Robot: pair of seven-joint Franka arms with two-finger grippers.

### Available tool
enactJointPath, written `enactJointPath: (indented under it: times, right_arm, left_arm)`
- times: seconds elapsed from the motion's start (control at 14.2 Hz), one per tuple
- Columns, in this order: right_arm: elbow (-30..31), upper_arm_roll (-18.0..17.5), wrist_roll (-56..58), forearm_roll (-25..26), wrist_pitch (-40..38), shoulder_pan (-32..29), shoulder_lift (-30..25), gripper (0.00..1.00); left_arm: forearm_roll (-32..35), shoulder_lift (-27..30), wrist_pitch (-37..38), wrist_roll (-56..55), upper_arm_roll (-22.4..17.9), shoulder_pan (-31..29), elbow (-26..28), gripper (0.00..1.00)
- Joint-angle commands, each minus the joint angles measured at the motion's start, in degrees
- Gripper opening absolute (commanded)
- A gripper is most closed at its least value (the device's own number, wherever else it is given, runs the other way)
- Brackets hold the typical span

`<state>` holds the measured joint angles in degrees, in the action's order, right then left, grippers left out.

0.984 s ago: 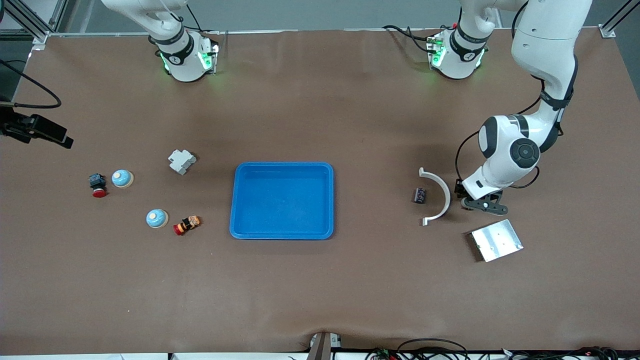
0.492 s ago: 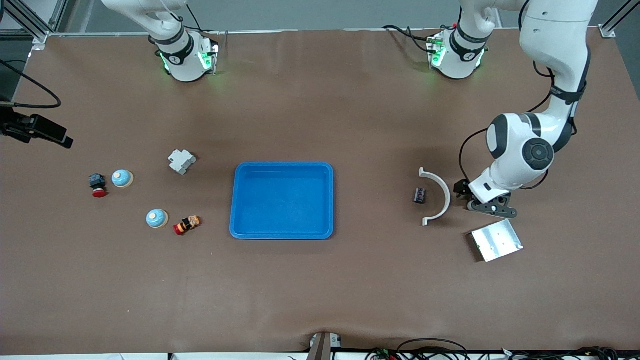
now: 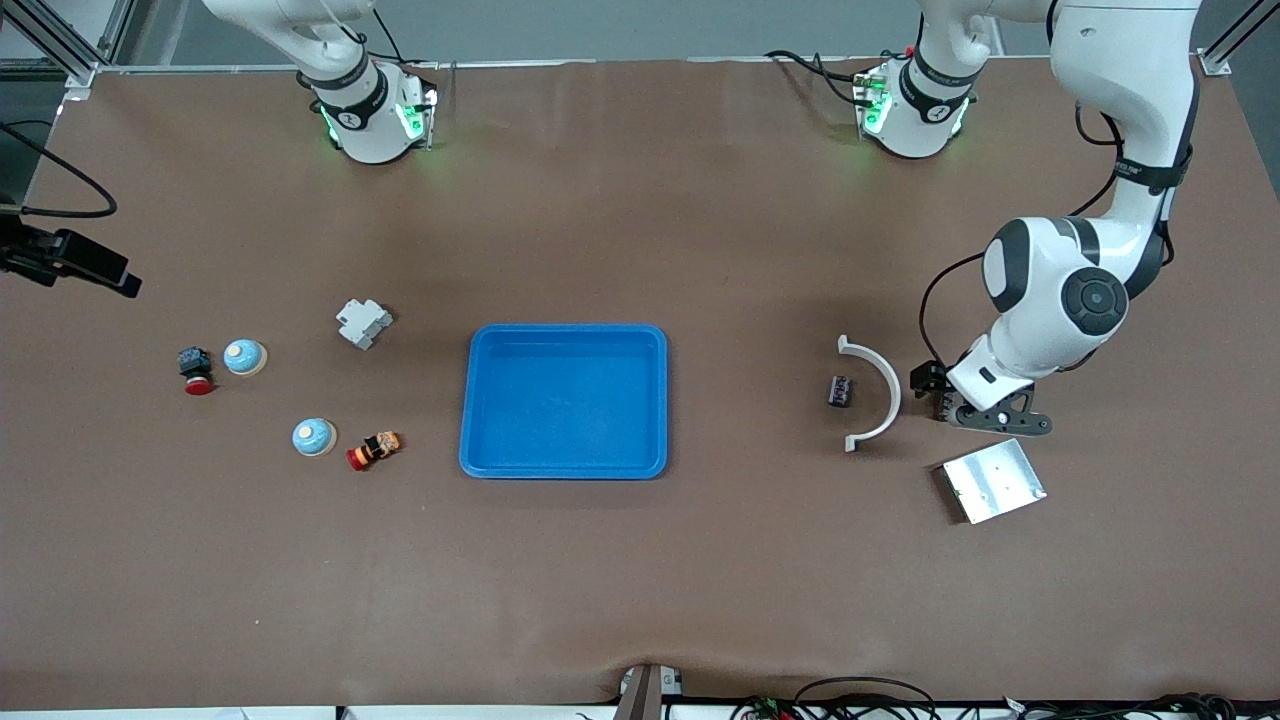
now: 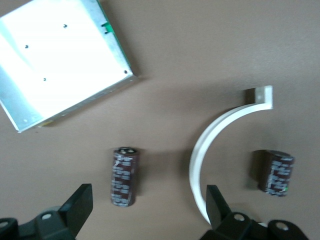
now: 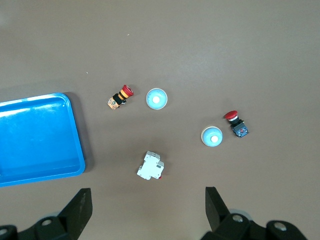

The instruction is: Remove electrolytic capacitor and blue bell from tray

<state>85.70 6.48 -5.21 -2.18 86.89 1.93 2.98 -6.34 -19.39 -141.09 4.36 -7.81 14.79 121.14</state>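
Two dark capacitors lie near a white curved bracket (image 3: 880,390) (image 4: 212,145). One capacitor (image 3: 839,391) (image 4: 276,172) sits in the bracket's hollow. The other capacitor (image 4: 124,176) lies on the table between the fingers of my open left gripper (image 3: 978,412) (image 4: 148,189), untouched; the front view hides it under that hand. Two light blue bells (image 3: 244,356) (image 3: 314,436) (image 5: 212,136) (image 5: 156,99) stand toward the right arm's end. My right gripper (image 5: 147,195) hangs open and empty high above them. A blue tray (image 3: 470,400) (image 5: 75,145) sits mid-table.
A shiny metal plate (image 3: 992,480) (image 4: 60,60) lies near the left gripper, closer to the front camera. A white breaker (image 3: 363,323) (image 5: 151,166) and two red push buttons (image 3: 198,372) (image 3: 373,450) lie by the bells. A black device (image 3: 70,260) over the table's edge is my right gripper.
The left arm's elbow and hand have drifted a little toward the left arm's end of the table. Nothing on the table has moved.
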Motion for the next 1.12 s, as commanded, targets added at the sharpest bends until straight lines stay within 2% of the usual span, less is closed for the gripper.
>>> enactJointPath:
  times: [0.0,0.42,0.84,1.05]
  right_arm:
    - [-0.98,-0.16,0.37,-0.54,-0.32,-0.44,0.27,1.00]
    - [-1.06,-0.24,0.37,-0.72,-0.32,-0.61,0.36,1.00]
    - [-1.06,-0.33,0.20,-0.72,-0.32,-0.44,0.36,1.00]
    - [-0.97,-0.42,0.20,-0.72,-0.41,-0.35,0.27,1.00]
  left_arm:
    - [-1.04,2.07,1.25,-2.59,1.13,-0.02,0.59,1.00]
    - [-1.04,5.41,6.88,-2.86,1.13,-0.11,0.50,1.00]
    - [-0.96,14.46,17.06,-3.65,1.04,-0.55,0.15,1.00]
    - [-0.43,15.61,18.92,-6.81,1.39,-0.02,-0.28,1.00]
